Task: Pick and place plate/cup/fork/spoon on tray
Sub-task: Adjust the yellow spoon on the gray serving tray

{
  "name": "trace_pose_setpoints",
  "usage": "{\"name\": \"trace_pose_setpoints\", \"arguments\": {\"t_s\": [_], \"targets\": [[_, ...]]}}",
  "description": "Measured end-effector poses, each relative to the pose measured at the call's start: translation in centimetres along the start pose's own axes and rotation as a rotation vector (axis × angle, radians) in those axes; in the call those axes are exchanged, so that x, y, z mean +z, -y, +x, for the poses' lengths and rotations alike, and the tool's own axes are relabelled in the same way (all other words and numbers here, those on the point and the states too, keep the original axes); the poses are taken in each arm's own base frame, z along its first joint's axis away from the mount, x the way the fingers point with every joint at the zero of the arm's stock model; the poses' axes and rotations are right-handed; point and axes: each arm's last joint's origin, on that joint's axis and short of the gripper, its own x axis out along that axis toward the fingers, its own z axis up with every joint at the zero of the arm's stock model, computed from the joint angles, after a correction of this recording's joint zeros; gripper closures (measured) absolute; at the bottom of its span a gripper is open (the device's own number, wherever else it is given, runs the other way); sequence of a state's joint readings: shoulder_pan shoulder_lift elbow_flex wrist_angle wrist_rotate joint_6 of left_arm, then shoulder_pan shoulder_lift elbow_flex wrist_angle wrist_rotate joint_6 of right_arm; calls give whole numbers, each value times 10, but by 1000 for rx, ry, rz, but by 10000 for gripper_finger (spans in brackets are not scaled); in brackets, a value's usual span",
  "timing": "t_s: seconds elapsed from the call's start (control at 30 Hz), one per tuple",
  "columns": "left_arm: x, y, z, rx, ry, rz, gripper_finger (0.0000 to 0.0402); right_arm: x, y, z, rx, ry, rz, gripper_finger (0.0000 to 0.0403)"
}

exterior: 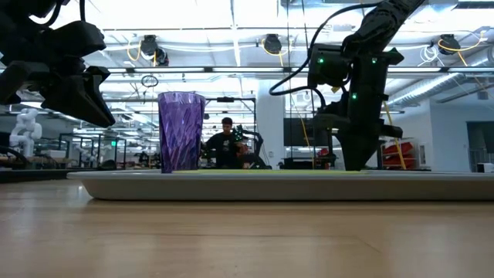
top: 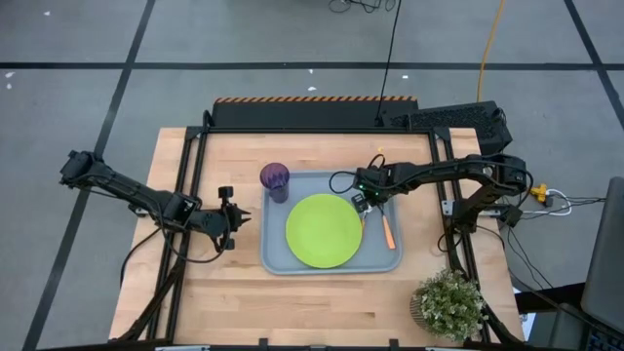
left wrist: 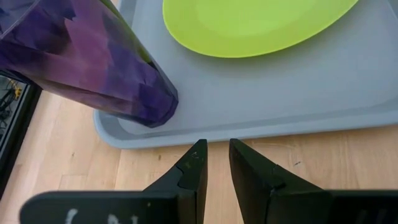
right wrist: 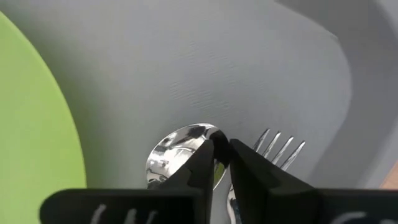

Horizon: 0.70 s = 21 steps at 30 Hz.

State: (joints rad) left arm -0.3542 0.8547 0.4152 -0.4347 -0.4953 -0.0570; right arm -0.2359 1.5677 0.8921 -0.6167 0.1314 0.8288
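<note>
Right claw [right wrist: 222, 163] is down inside the tray [top: 390, 261], between the plate's right edge and the tray's right rim; fingers nearly together, over the spoon [right wrist: 180, 155] bowl, grip on it can't be confirmed. Fork [right wrist: 280, 149] lies just beside the spoon, tines showing. Plate [top: 324, 230] sits mid-tray. Cup [top: 275, 180] stands upright in the tray's far left corner. Left claw [left wrist: 216, 163] waits over the worktop [top: 195, 302] just left of the tray, fingers a narrow gap apart, nothing between them.
</note>
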Motion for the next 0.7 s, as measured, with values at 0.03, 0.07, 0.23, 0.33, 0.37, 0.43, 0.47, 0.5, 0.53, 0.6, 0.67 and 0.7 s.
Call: {"name": "trace_pose_setpoints", "arguments": {"t_s": [0.03,0.07,0.23,0.33,0.37,0.43,0.47,0.5,0.53,0.6,0.67,0.7], "targets": [[0,0,0,0,0,0,330,0,0,0,1,1,0,366],[0,0,0,0,0,0,330,0,0,0,1,1,0,369],[0,0,0,0,0,0,330,0,0,0,-1,4,0,373],[0,0,0,0,0,0,330,0,0,0,-1,4,-4,373],[0,0,0,0,0,0,330,0,0,0,-2,4,-7,373],[0,0,0,0,0,0,330,0,0,0,-3,6,-22,373],[0,0,0,0,0,0,330,0,0,0,-4,6,-31,373],[0,0,0,0,0,0,330,0,0,0,-4,6,-36,373],[0,0,0,0,0,0,330,0,0,0,-4,6,-41,373],[0,0,0,0,0,0,330,0,0,0,-4,6,-50,374],[0,0,0,0,0,0,330,0,0,0,-5,6,-57,374],[0,0,0,0,0,0,330,0,0,0,-9,10,-61,374]]}}
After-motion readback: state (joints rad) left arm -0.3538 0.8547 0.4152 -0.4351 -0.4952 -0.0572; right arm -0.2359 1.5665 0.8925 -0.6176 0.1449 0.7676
